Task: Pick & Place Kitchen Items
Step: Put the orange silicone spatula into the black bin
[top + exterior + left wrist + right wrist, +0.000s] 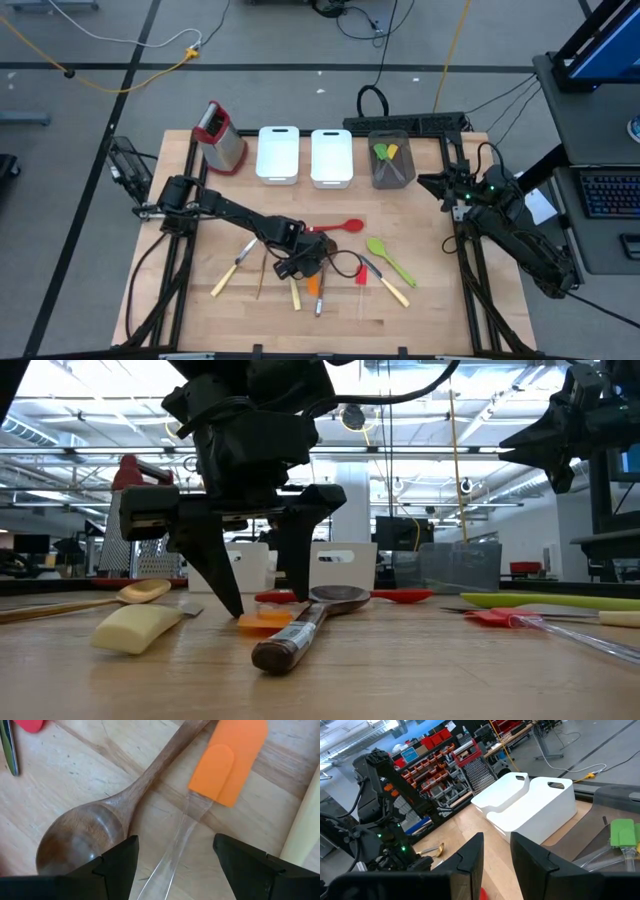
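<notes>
My left gripper is open and points down at the table's middle. In the left wrist view its fingers stand on either side of the clear handle of an orange spatula, which lies flat on the wood. A wooden spoon lies beside it, bowl near one finger. In the low view the fingertips reach down close to the table on either side of the spatula. My right gripper is open and empty, raised at the table's right side.
Around the left gripper lie a red spoon, a green spoon, a red spatula and cream-handled knives. At the far edge stand a box grater, two white trays and a grey tray holding green and yellow utensils.
</notes>
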You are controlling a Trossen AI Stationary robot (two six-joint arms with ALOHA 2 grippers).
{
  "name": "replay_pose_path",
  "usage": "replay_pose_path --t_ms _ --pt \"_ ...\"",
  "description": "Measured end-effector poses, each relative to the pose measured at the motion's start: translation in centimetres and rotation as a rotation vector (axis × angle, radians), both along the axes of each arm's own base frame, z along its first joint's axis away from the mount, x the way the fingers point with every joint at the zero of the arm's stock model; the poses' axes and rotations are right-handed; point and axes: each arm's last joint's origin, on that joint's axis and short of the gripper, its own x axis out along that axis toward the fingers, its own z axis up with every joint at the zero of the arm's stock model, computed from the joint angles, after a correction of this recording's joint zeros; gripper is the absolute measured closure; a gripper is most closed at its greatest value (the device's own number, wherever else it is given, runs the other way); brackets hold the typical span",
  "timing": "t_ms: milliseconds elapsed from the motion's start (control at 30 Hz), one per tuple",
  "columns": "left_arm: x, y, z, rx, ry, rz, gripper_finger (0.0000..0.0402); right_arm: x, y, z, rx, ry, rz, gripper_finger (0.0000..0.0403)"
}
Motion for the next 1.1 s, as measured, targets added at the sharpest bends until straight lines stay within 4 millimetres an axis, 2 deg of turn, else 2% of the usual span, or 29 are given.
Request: replay_pose_path --t_ms 233,333,967,1100 --pt "-0.1 0.0 -0.1 0.000 0.015 0.002 0.0129 0.0 0.0 0.0 0.000 0.000 0.000 0.0314" --pt "-0.2 0.1 -0.1 0.001 0.026 0.005 0.0144 0.0 0.0 0.0 0.000 0.000 0.000 0.0314" --pt "0.2 1.2 -0.1 -0.035 0.014 0.052 0.0380 0.0 0.0 0.0 0.019 -0.006 -0.002 0.0314" --pt "0.2 1.3 -0.1 -0.036 0.011 0.051 0.0390 0.0 0.0 0.0 0.025 -0.008 -0.002 0.0314"
